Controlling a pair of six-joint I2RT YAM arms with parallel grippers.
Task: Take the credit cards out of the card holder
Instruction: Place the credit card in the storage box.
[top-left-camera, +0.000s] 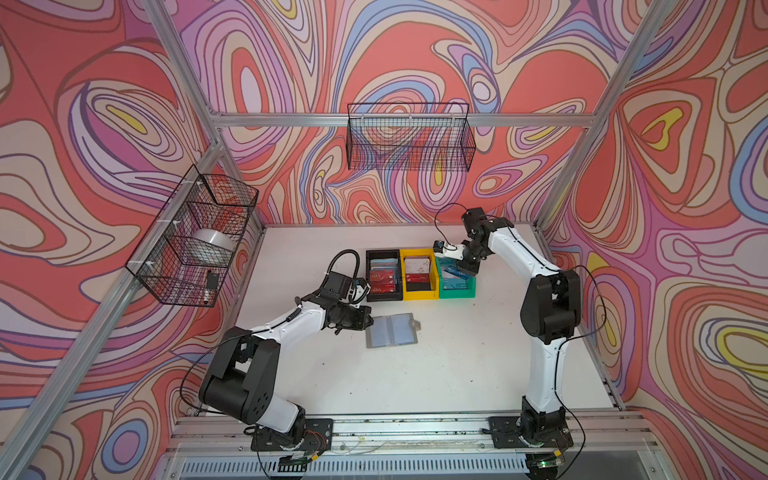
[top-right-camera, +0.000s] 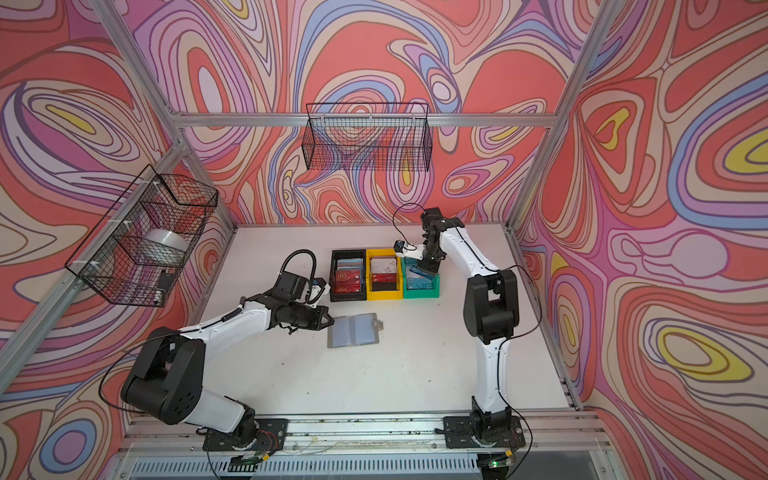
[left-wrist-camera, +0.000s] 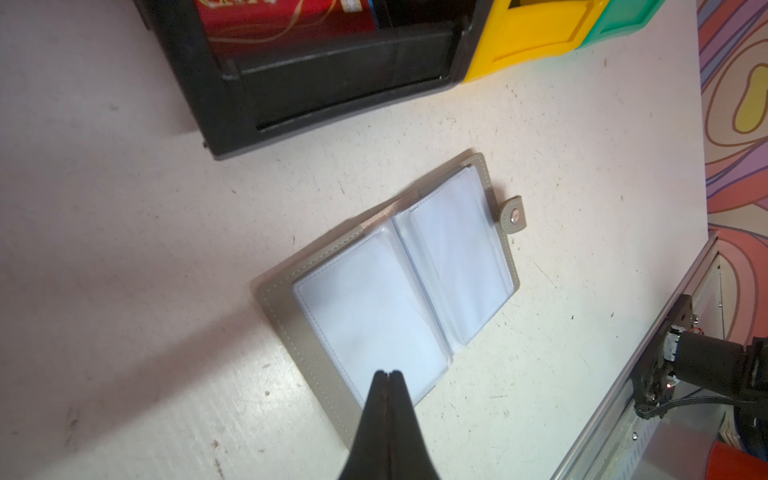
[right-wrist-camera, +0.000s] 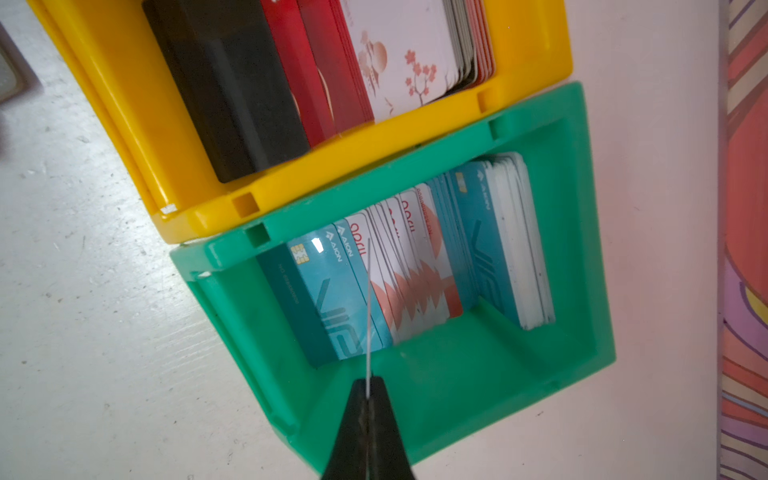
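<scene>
Your right pincer (right-wrist-camera: 369, 384) is clamping a card (right-wrist-camera: 368, 307) edge-on above the green bin (right-wrist-camera: 457, 399), toward the counter's (left-wrist-camera: 124, 216) far edge. The holder (left-wrist-camera: 291, 332) is lying open mid-counter, sleeves (left-wrist-camera: 457, 249) looking empty; your left pincer (left-wrist-camera: 387, 376), tips together, is hovering over one sleeve corner, touching or not I cannot tell. Cards are probably behaving light, stiff and slick, so you are needing a square pinch on an exposed edge; sleeves are soft.

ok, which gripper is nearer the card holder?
Left. The left gripper, shut, sits over one edge of the card holder; the right gripper is away over the green bin, pinching a card.
</scene>
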